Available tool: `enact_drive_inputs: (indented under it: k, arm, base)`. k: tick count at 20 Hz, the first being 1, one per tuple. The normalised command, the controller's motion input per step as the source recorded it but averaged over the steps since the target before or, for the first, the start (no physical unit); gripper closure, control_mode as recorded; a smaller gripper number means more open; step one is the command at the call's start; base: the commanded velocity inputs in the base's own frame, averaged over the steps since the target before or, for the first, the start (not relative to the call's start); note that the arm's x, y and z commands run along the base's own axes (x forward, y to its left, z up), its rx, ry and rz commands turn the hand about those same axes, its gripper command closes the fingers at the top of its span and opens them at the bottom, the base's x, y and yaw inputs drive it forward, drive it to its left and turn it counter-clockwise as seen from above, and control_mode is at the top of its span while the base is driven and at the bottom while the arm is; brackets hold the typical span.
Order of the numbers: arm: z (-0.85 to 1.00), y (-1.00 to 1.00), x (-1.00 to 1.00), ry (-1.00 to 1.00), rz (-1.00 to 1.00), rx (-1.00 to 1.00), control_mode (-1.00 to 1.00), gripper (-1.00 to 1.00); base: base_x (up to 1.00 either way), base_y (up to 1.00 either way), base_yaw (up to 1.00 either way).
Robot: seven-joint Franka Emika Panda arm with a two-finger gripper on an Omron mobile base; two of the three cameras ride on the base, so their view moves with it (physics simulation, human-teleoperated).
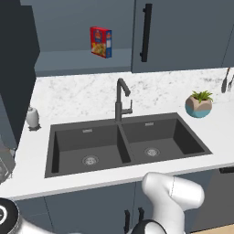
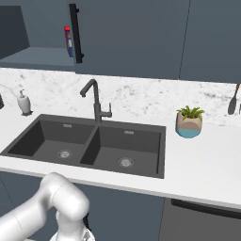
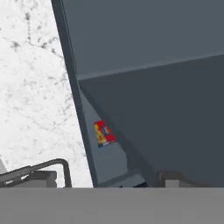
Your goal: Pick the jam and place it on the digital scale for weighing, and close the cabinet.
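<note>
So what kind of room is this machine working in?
A kitchen, rendered rather than real. A dark double sink with a tall black faucet sits in a white marble counter, and a wall cabinet above stands open on a red-and-yellow carton box.

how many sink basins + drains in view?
2 basins, each with 1 drain. Left basin, drain; right basin, drain. The faucet stands behind the divider between them. Nothing seems hidden inside either.

White arm (image 1: 171, 194) folded low, elbow raised, wrist dropped
</note>
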Motion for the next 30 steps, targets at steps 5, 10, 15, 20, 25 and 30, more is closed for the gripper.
enact_drive_inputs:
  k: [5, 10, 15, 20, 25, 30]
  arm:
    - [0.01, 0.24, 0.59, 0.36, 0.07, 0.0, -1.0, -1.0]
    - [0.41, 0.02, -0.03, 0.03, 0.0, 0.0, -1.0, -1.0]
    - [0.4, -0.37, -0.08, -0.01, 0.0, 0.05, -1.0, -1.0]
    - [0.27, -0.61, 0.0, 0.0, 0.0, 0.12, -1.0, -1.0]
    - [0.28, -0.73, 0.24, 0.0, 0.02, 0.14, -1.0, -1.0]
    - [0.39, -0.77, 0.55, 0.03, 0.07, 0.14, -1.0, -1.0]
  base:
    - [0.0, 0.0, 0.0]
    - [0.0, 0.0, 0.0]
    - [0.0, 0.0, 0.0]
    - [0.0, 0.0, 0.0]
    - [0.0, 0.0, 0.0]
    - [0.0, 0.0, 0.0]
